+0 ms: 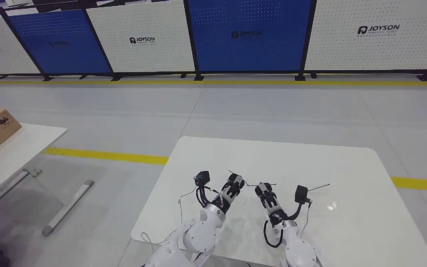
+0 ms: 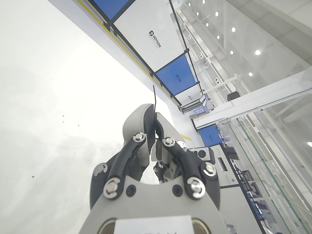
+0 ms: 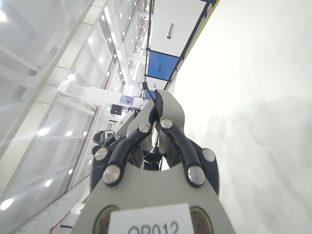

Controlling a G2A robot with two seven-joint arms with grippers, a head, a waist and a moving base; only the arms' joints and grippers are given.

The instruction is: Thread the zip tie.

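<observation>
Two pincers sit side by side over the near part of the white desk (image 1: 347,163). The left pincer (image 2: 155,114) is clenched on the zip tie (image 2: 154,96), whose thin black tail sticks out beyond the fingertips. The right pincer (image 3: 156,102) is clenched on a black strip, with the square head (image 3: 145,84) just past its tips.

The table (image 1: 347,167) stands in the near middle, with both arms coming over its near edge. The left gripper (image 1: 235,179) sits just left of the right gripper (image 1: 262,187), above the table's near half. Each is closed on the zip tie (image 2: 154,96), an end sticking out past its fingertips. A second table (image 1: 27,143) stands far left, a box (image 1: 7,125) on it. Panels (image 1: 247,33) line the far side
</observation>
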